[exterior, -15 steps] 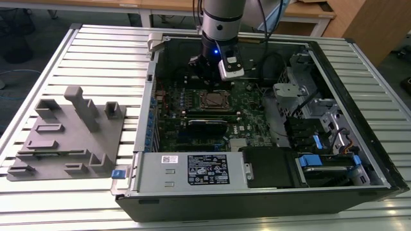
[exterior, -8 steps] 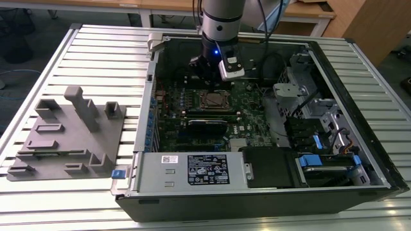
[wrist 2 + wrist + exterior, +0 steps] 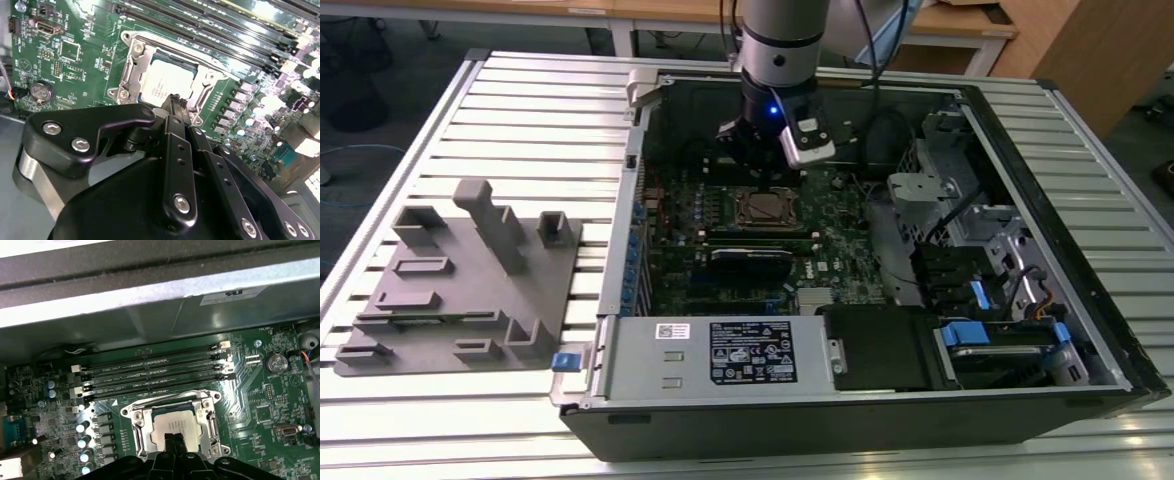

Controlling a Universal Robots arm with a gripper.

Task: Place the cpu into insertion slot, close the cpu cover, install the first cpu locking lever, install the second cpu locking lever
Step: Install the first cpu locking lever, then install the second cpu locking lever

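Black jaws (image 3: 175, 440) fill the foreground in both wrist views, their two slim fingertips (image 3: 176, 102) pressed together with no gap and nothing between them — clenched on empty air, hovering right at the near edge of the socket. And look at what sits beneath: the small flat square cpu with its dull silver-grey metal top (image 3: 172, 422) is already down in the square black insertion slot (image 3: 165, 82), ringed by green circuit board (image 3: 260, 400). The thin silver metal cpu cover with its large square cut-out (image 3: 142, 427) appears to lie flat around the chip, framing it, so I'd call the first two steps done.

Now the levers. Thin metal bars run along the frame's sides, but whether either one is hooked home, I can't tell from these angles. My read: somewhere in the lever stage, with the locking work the part left open.

Beyond the socket, four long black memory slots (image 3: 150, 375) run in parallel. In the exterior view the arm reaches down into the open black computer case (image 3: 854, 400), which lies on the slatted metal counter (image 3: 520, 100) beside a grey moulded fixture tray (image 3: 460, 290).
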